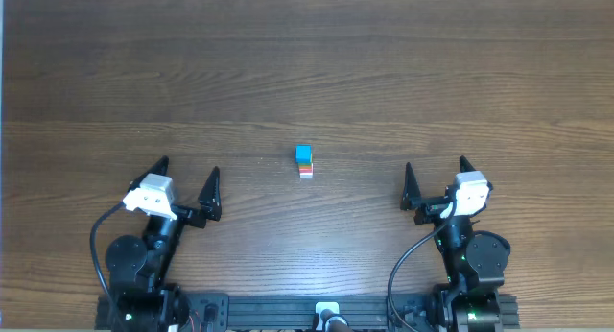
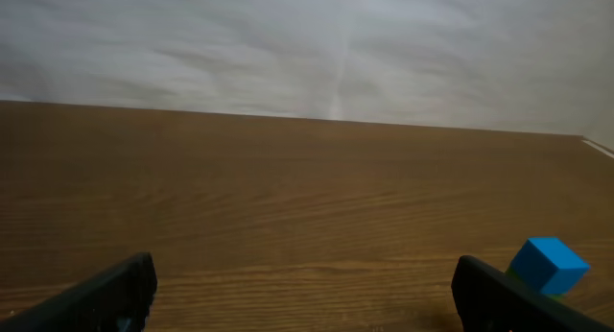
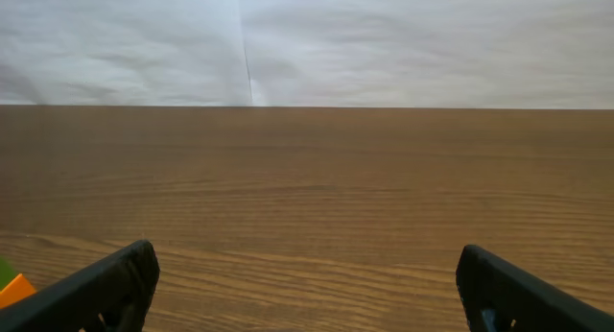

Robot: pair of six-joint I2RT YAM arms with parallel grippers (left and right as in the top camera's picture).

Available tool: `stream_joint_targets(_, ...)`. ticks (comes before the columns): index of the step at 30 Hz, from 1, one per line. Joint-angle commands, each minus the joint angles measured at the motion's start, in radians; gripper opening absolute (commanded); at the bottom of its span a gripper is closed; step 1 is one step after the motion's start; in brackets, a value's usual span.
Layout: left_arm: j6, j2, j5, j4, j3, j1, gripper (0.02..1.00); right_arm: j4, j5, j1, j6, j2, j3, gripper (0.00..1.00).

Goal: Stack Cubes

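Observation:
A small stack of cubes stands in the middle of the wooden table, with a blue cube on top and orange and pale layers under it. The blue cube also peeks out beside one finger in the left wrist view. An orange cube corner shows at the edge of the right wrist view. My left gripper rests open near the table's front left, well apart from the stack. My right gripper rests open at the front right, with nothing between its fingers.
The brown wooden table stretches bare behind the stack. A white wall stands past its far edge. Both arm bases sit along the front edge.

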Motion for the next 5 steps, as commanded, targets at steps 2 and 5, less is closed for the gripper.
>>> stream_joint_targets(2, 0.018, -0.006, 0.006, 0.004, -0.006, -0.005, 1.000, -0.004, 0.004, -0.006, -0.005, -0.005, -0.005, 0.991)
stream_joint_targets(5, 0.019, -0.006, 0.006, 0.004, -0.006, -0.005, 1.000, -0.004, 0.004, -0.006, -0.004, -0.005, -0.005, 0.993)
